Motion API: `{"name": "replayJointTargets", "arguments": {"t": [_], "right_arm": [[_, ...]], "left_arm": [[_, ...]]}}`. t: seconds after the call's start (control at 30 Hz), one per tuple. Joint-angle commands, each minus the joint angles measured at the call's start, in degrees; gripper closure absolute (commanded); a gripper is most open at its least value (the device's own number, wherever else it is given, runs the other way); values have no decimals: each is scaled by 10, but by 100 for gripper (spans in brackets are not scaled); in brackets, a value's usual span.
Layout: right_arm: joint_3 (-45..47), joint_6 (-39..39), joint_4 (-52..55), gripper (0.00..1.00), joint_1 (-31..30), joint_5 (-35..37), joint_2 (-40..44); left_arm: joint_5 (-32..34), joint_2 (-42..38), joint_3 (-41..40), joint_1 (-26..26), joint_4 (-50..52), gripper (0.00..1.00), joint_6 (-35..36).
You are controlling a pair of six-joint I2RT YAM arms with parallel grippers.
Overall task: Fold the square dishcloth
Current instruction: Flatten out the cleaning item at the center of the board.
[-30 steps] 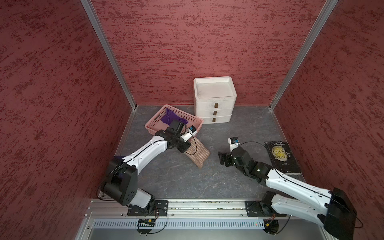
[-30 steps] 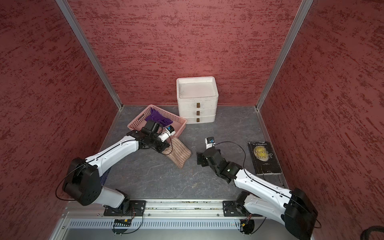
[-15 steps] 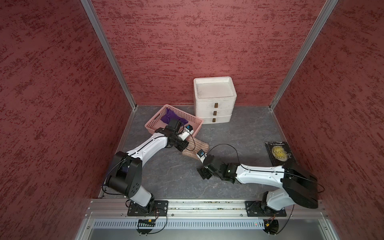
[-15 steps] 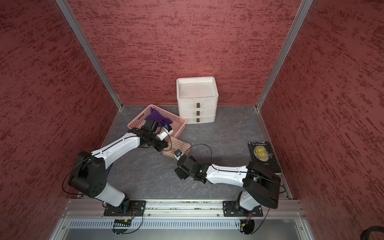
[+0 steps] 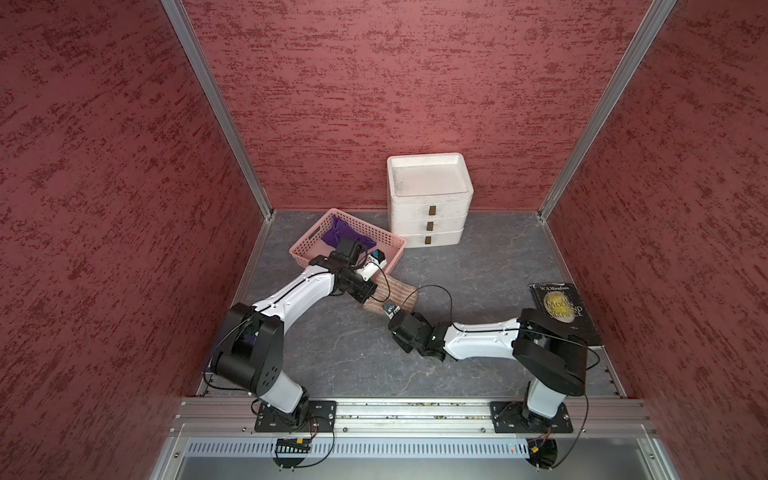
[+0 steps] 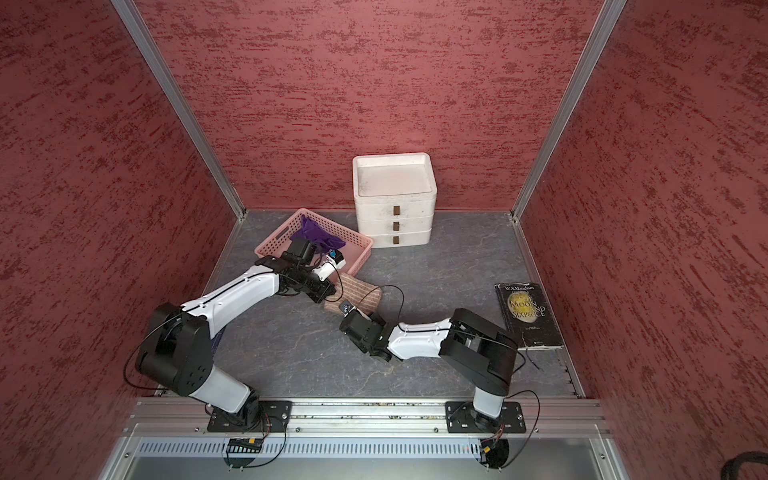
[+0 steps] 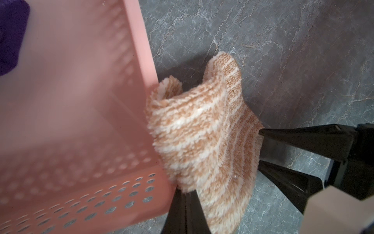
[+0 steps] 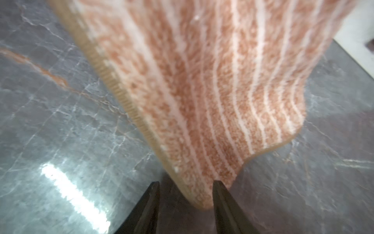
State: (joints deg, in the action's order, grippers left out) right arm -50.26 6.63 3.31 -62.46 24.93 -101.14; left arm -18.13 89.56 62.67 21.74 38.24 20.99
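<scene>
Dishcloth (image 7: 202,131) lengthwise out from left jaws clenching it; right jaws apart astride corner.

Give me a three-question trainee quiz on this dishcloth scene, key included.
1. True or false: the purple cloth lies inside the pink basket.
2. Multiple choice: the book lies A) inside the basket, B) on the table, on the robot's right side, C) under the dishcloth.
3. Fill in: the shut ___ gripper pinches the striped dishcloth, while the right gripper has its jaws apart around a corner of it.

Key: 1 true; 2 B; 3 left gripper.
</scene>
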Motion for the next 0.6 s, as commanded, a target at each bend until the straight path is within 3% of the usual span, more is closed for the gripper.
{"name": "replayJointTargets", "arguments": {"t": [0.0,0.07,0.23,0.3,0.33,0.4,0.47,0.57], "right_arm": [[-12,-2,2,53,17,50,-4],[-16,-4,1,59,19,50,-9],[-20,-5,16,100,19,40,14],[-15,6,29,100,18,29,41],[-15,12,41,100,19,16,57],[-20,33,76,100,18,-13,89],[-44,52,150,100,18,-47,113],[-93,96,253,100,18,-117,153]], "left_arm": [[-10,-9,5,-4,21,100,3],[-12,-12,6,-3,24,100,2],[-13,-23,4,-3,30,100,7],[-13,-30,4,-3,33,98,9],[-13,-35,3,-3,34,89,11],[-14,-51,4,-5,35,58,18],[-22,-72,6,-7,37,39,25],[-48,-125,5,-13,48,25,45]]}}
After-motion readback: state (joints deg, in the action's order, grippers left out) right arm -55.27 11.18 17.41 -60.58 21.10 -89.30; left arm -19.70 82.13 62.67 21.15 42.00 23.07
